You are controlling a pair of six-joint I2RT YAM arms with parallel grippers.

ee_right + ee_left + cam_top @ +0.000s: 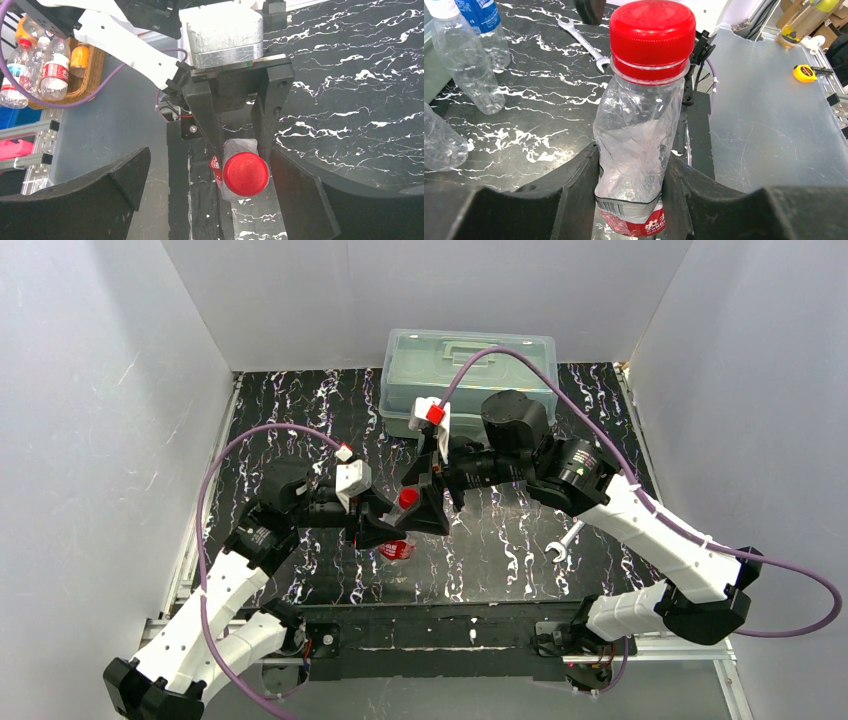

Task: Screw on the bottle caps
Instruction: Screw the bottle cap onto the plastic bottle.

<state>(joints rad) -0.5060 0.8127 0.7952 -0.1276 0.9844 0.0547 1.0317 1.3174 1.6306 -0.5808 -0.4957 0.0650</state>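
Clench of left hand (633,157) on crumpled body of red-labelled bottle (639,115), held upright between its fingers. Red cap (651,37) seated on the neck, above the left hand. Right hand (212,160) released, fingers spread wide either side of that cap, clear of it. Silver wrench (562,543) flat on table (300,420), off to the right hand's right.

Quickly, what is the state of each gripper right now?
Left gripper: closed on the red-label bottle.
Right gripper: open, holding nothing, its fingers apart on both sides of the red cap.
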